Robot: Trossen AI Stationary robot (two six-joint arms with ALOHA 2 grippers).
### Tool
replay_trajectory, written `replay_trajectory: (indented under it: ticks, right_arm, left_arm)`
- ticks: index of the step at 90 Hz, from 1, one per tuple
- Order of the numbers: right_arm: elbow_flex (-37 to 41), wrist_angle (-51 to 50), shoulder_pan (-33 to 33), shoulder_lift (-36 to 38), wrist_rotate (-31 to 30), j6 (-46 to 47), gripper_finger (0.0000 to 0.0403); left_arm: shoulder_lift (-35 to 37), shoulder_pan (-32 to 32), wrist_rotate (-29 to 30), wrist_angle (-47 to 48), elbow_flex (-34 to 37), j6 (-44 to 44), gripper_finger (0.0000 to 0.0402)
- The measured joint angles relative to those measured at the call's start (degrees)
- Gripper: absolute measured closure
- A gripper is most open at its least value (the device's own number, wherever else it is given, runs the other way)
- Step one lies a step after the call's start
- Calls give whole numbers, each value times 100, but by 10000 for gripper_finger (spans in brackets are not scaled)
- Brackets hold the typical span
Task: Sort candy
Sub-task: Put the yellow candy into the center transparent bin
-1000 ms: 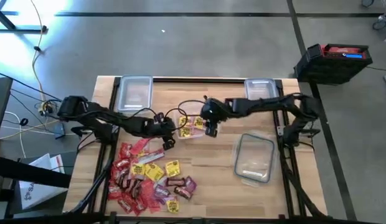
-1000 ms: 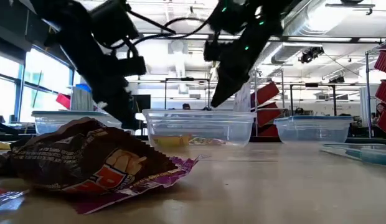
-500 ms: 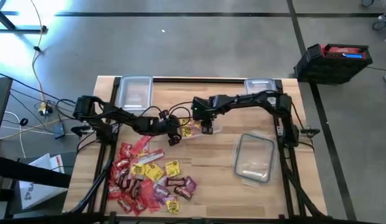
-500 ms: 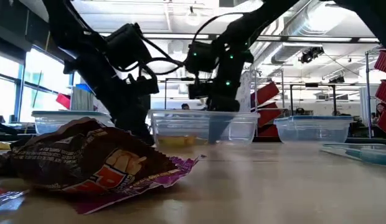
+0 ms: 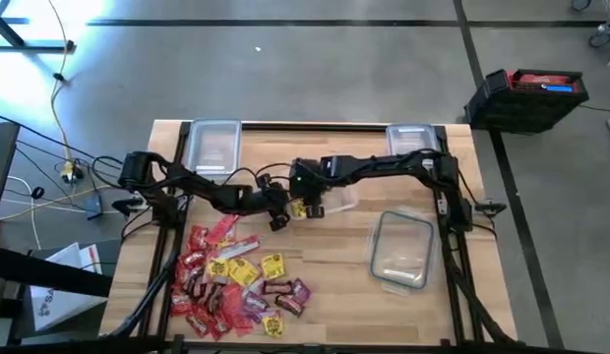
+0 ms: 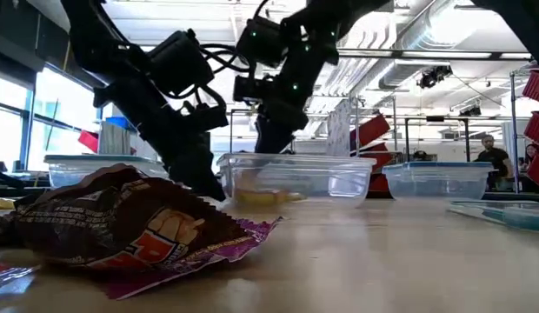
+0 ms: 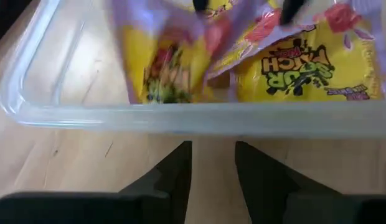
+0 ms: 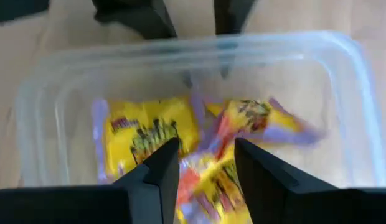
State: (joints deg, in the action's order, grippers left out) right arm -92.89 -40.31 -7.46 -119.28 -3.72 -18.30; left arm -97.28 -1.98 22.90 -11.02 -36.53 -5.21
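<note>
yellow candy (image 8: pixel 149 134) lies in the clear container (image 5: pixel 330 197) mid-counter; right pincer (image 8: pixel 202 165), spread and empty, has moved in over it from the right. left pincer (image 7: pixel 211 165) spread beside its wall. red pile (image 5: pixel 202 275) unsorted near the front-left corner.

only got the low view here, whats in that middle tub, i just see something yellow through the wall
observer: Several yellow packets lie in the clear container, some with purple edges.
operator: is the right gripper holding one
observer: No. The right gripper hangs open over the packets, with nothing between its fingers.
operator: and the left one
observer: The left gripper is outside the container, low by its side wall, open and empty.
</note>
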Motion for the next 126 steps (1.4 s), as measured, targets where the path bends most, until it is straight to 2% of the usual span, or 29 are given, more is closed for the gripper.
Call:
replay_trajectory:
  ticks: [16, 26, 45, 77, 118, 126]
  right_arm:
    - [-105, -1009, -165, 0, -581, -127, 279]
    - [149, -1024, -353, 0, -830, -289, 279]
    - [827, -360, -580, 2, -493, -220, 279]
    - [830, 850, -300, -7, 430, 50, 279]
    - [821, 76, -223, -2, 224, 424, 279]
    - [819, -55, -223, 24, -15, 421, 279]
  left_arm:
    - [-6, -4, 4, 72, 0, -9, 296]
    - [-6, -5, 16, 0, 0, -70, 296]
    - [-6, 7, -122, -259, 0, -124, 296]
    - [-6, 17, -179, -662, 4, -18, 296]
    - [-6, 11, -59, -317, 4, -9, 296]
    - [-6, 11, -55, -311, 4, -9, 296]
